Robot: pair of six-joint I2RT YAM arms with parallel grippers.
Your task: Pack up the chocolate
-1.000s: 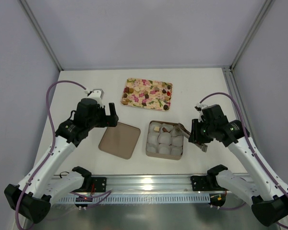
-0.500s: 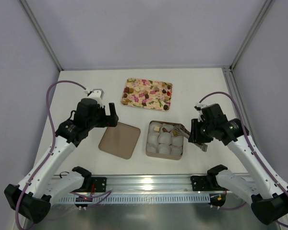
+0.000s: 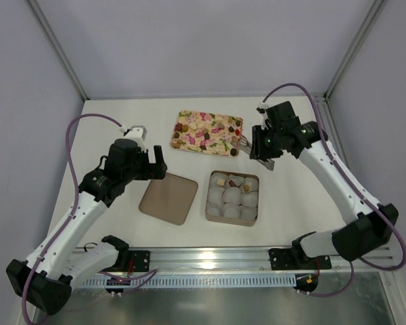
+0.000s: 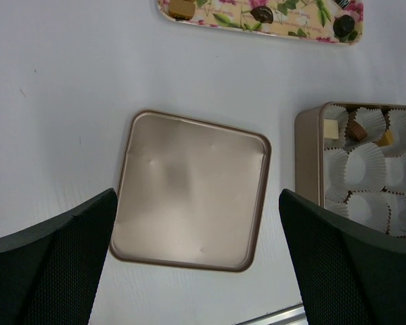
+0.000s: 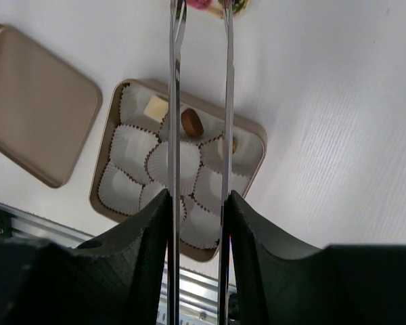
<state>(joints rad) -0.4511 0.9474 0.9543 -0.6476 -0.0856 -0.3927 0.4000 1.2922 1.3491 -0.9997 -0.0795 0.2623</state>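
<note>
Several chocolate pieces (image 3: 178,126) lie on the floral tray (image 3: 183,115). Three more sit in paper cups at the far side of the gold box (image 3: 208,196): a cream one (image 5: 155,107), a brown one (image 5: 192,122) and a golden one (image 5: 230,143). My right gripper (image 3: 258,145) is shut on metal tongs (image 5: 174,101). The tong tips stand apart with nothing between them, at the tray's right end near a dark piece (image 3: 235,152). My left gripper (image 4: 197,203) hangs wide open above the box lid (image 4: 189,189), holding nothing.
The other white paper cups (image 3: 231,203) in the box hold nothing. The lid (image 3: 168,198) lies flat left of the box. A metal rail (image 3: 210,257) runs along the near edge. Walls enclose the white table on three sides.
My right arm has swung from the box's right side up and away to the tray's right end, taking the tongs with it. The left arm has stayed still.
</note>
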